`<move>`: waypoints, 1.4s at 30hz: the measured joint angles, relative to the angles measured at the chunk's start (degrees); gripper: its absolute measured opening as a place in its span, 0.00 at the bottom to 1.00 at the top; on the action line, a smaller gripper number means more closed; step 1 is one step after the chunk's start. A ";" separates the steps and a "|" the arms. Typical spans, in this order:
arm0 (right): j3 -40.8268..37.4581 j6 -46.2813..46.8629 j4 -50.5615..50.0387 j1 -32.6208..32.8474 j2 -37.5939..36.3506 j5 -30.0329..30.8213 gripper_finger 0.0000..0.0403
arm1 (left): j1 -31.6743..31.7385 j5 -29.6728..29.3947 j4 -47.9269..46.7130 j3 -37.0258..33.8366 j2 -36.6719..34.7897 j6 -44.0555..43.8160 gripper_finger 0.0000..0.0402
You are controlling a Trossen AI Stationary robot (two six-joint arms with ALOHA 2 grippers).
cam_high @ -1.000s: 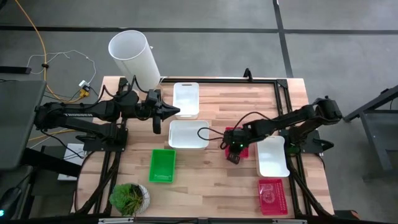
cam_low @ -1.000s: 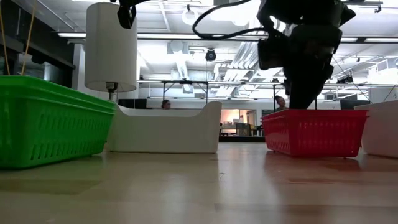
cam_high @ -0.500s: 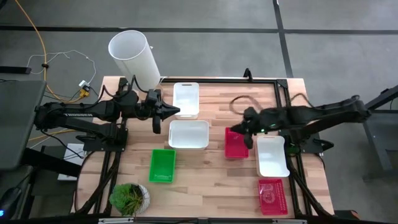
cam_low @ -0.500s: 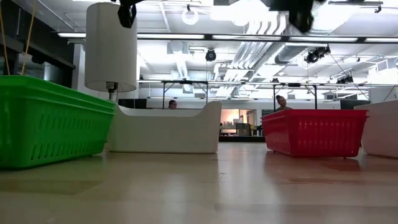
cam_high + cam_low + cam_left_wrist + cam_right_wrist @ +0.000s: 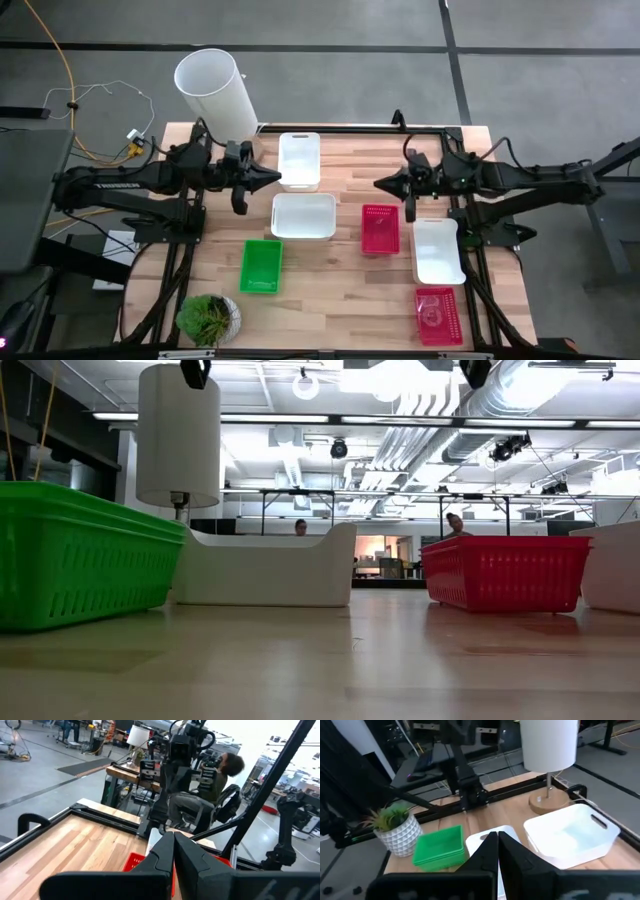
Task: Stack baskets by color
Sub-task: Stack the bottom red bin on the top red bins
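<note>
Both arms raised, upper half of high view: left gripper point(image 5: 272, 176) and right gripper point(image 5: 383, 185) fingers clenched, empty. Red basket point(image 5: 380, 228) on bench point(image 5: 340, 290) centre, awaiting stacking.

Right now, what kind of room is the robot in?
Probably a robotics lab or workshop. Beyond the pale wooden table holding coloured plastic baskets, the low view shows exposed silver ceiling ducts and black metal workbenches, with a seated person nearby.

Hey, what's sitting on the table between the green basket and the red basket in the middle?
In the high view, a white basket lies between the green basket and the red basket, set slightly farther back.
</note>
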 joint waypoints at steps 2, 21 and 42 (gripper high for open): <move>0.00 -0.04 0.14 -1.51 -0.11 -1.91 0.00 | 0.00 -0.81 -0.35 0.00 -0.58 -0.02 0.00; 6.97 39.44 -12.95 11.29 1.48 -15.28 0.03 | 0.02 -1.09 -2.02 0.00 -0.44 1.03 0.00; 9.75 108.58 -29.31 48.57 34.60 -15.07 0.51 | 0.33 -1.07 -8.48 0.02 -0.44 3.67 0.00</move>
